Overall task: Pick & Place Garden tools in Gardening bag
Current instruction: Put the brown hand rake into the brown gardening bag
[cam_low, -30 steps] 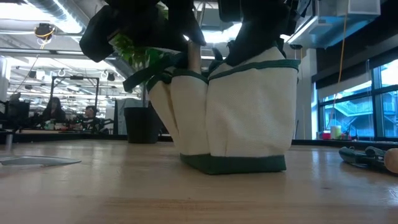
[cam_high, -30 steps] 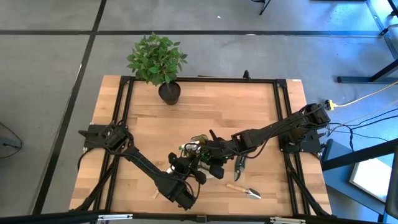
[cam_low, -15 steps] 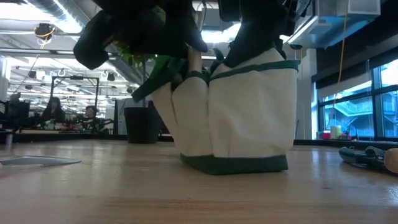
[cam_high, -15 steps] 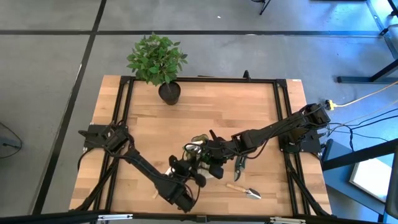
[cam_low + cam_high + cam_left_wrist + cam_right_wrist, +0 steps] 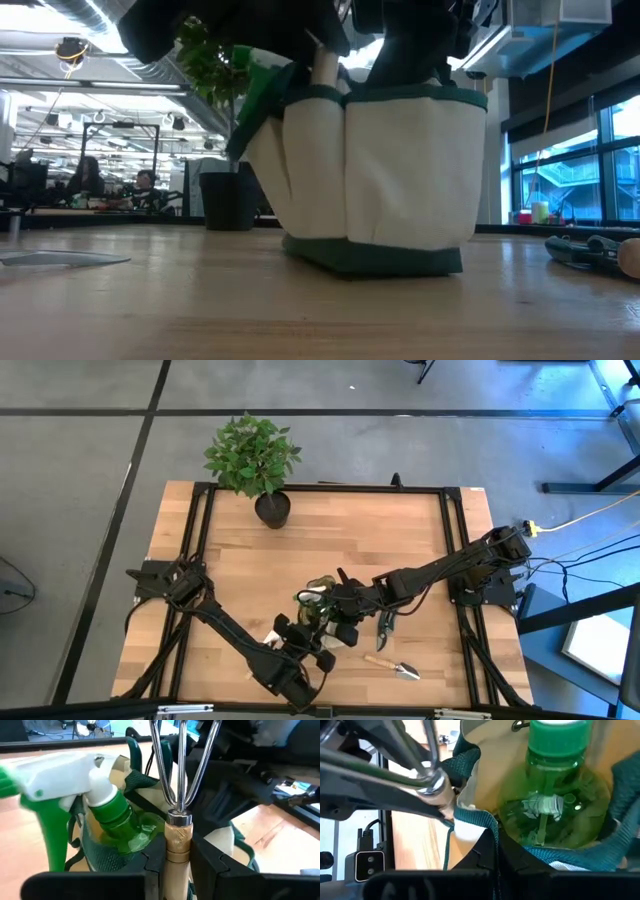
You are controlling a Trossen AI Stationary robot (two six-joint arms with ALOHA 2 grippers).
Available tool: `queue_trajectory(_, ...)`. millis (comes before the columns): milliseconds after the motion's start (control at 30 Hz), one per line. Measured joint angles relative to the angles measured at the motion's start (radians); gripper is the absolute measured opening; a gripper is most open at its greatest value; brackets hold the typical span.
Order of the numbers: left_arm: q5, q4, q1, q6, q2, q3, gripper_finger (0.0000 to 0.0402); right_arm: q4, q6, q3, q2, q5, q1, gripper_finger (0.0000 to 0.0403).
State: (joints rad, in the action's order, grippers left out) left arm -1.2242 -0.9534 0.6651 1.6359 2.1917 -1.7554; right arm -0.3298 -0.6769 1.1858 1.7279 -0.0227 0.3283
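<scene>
The gardening bag (image 5: pixel 325 610), cream with green trim, stands mid-table and tilts in the low view (image 5: pixel 385 165). A green spray bottle (image 5: pixel 112 815) with a white trigger stands inside it (image 5: pixel 550 805). My left gripper (image 5: pixel 177 857), on the bag's near side (image 5: pixel 305 640), is shut on a wooden-handled fork (image 5: pixel 178 835). Its chrome tines (image 5: pixel 182 760) reach over the bag's rim. My right gripper (image 5: pixel 492 852) comes from the right (image 5: pixel 342 608), shut on the bag's rim. Pruners (image 5: pixel 385 622) and a trowel (image 5: pixel 392 665) lie on the table to the bag's right. My left gripper pinches the fork's wooden handle (image 5: pixel 178 847) between its two fingers, just behind the metal collar. The fingers lie across the handle, slanting slightly down from the near side. The fork still stands in the bag, handle down in a pocket, tines pointing up above the rim. My right gripper pinches the bag's green webbing rim (image 5: pixel 487 827) between its two fingers, slanting down from the table's right side. One finger seems to be inside the bag beside the bottle, one outside. The bag's bottom stays on the table, its wall drawn up at the hold.
A leafy plant in a black pot (image 5: pixel 270 505) stands at the table's far edge. Bare wood lies left of the bag and along the far half. In the low view, people sit at desks (image 5: pixel 110 185) in the room beyond.
My left gripper has moved toward the near edge and rolled, tilting the fork, whose handle now leans instead of standing upright. The bag has shifted and tilted, with its left bottom corner lifted slightly. My right gripper has kept its hold.
</scene>
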Motion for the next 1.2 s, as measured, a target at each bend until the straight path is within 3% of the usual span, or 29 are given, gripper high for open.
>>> queue_trajectory(167, 0.087, -0.005, -0.016, 0.003, 0.007, 0.004, 0.0053, -0.006, 0.000, 0.000, 0.000, 0.000, 0.000, 0.0002)
queue_trajectory(333, 0.101, -0.016, -0.012, 0.026, 0.012, 0.014, 0.0056, -0.006, 0.000, 0.000, 0.000, -0.001, 0.000, 0.0002)
queue_trajectory(533, 0.147, -0.020, -0.010, 0.033, 0.018, 0.015, 0.0141, -0.006, 0.002, 0.000, 0.000, -0.008, -0.001, 0.0002)
queue_trajectory(667, 0.149, -0.020, -0.011, 0.053, 0.018, 0.015, 0.0174, -0.006, 0.003, 0.000, 0.000, -0.015, -0.001, 0.0002)
queue_trajectory(1200, 0.030, -0.080, 0.003, 0.143, 0.004, 0.015, 0.0169, -0.025, 0.004, 0.001, 0.000, -0.027, -0.001, 0.0002)
